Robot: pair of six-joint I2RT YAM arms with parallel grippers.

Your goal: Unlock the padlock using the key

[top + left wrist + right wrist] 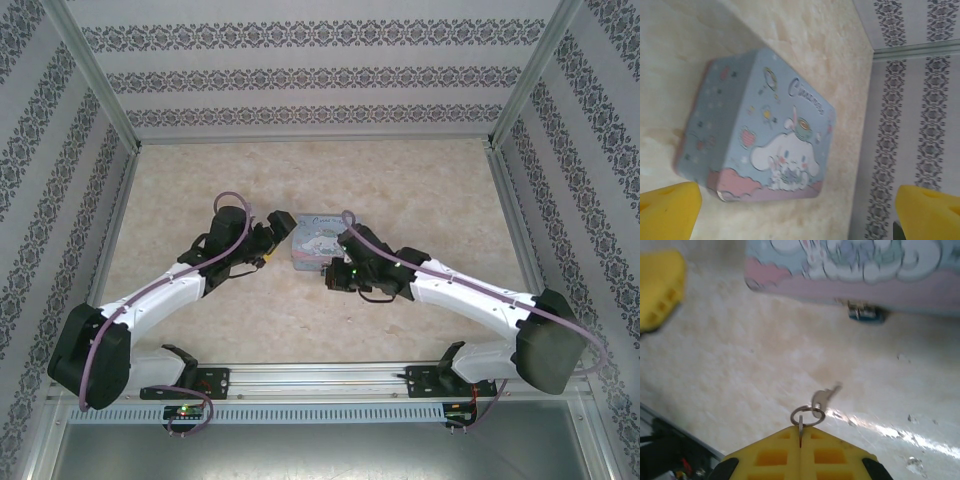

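Right wrist view: the right pincer (801,434), pressed together on the key ring (807,415), sits bottom centre; the key (825,394) points up-right toward the padlock (866,314), upper right.

Overhead, one camera looks down from behind my bases at six o'clock. Both my wrist cameras sit close, sharing the tin (312,240) with it.

I see bare table (740,350) across mid-frame up to the padlock (867,314); the tin (805,287) walls off the top edge.
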